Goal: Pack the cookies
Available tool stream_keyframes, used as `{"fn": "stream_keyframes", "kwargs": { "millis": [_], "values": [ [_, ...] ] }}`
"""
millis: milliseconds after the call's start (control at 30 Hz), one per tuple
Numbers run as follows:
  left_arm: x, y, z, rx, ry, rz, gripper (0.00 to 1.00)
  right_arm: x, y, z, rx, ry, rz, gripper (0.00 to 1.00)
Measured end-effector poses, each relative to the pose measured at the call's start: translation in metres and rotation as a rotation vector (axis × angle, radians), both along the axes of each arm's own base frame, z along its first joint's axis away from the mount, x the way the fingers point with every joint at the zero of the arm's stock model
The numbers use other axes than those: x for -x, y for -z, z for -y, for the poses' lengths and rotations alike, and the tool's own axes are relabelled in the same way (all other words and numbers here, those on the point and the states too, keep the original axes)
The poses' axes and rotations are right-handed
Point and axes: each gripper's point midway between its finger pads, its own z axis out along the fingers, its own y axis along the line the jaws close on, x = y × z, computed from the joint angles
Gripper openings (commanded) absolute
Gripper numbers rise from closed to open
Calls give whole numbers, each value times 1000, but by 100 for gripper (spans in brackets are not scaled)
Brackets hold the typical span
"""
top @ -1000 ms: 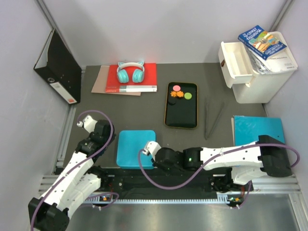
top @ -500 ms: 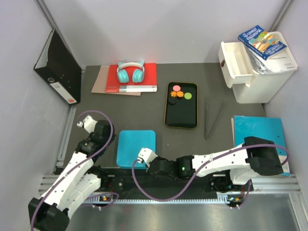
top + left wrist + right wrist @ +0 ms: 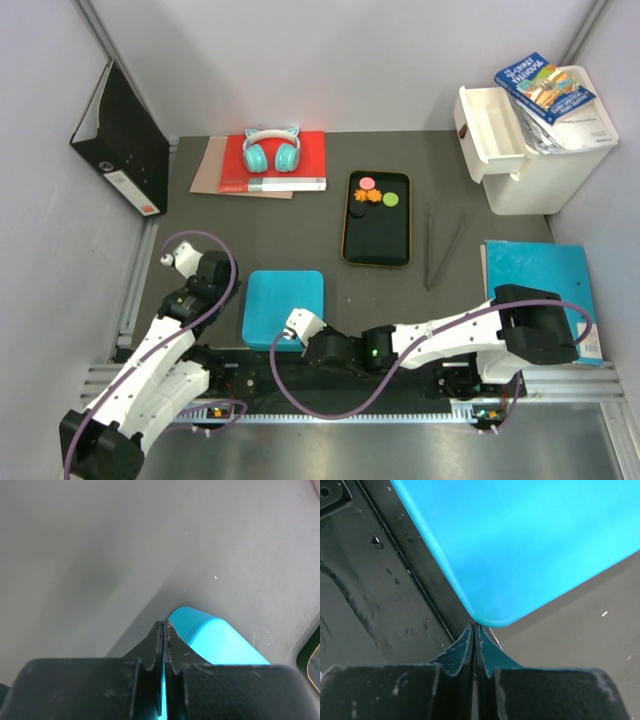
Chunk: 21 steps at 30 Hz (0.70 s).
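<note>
Well beyond closed right pincer (image 3: 474, 628), cookies (image 3: 372, 196) on black tray (image 3: 377, 245).

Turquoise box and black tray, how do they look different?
The box is turquoise and squarish; the tray is black and oblong. The box's top is bare, while the tray holds the cookies at its far end. The tray has a thin golden rim; the box has none. Both lie flat with rounded corners.
</note>
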Motion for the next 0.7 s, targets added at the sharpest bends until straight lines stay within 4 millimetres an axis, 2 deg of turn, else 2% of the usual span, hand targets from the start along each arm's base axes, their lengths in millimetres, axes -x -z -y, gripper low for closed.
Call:
{"fn": "stream_keyframes", "kwargs": {
  "millis": [400, 467, 567, 700],
  "values": [
    [0, 0, 0, 0, 0, 0, 0, 4, -3, 1, 7, -27, 19, 0],
    [0, -1, 0, 1, 0, 3, 0, 10, -16, 1, -13, -55, 34, 0],
    [0, -1, 0, 2, 0, 5, 0, 13, -49, 3, -79, -68, 59, 0],
    [0, -1, 0, 3, 0, 6, 0, -10, -107, -7, -223, -3, 61, 0]
  ]
}}
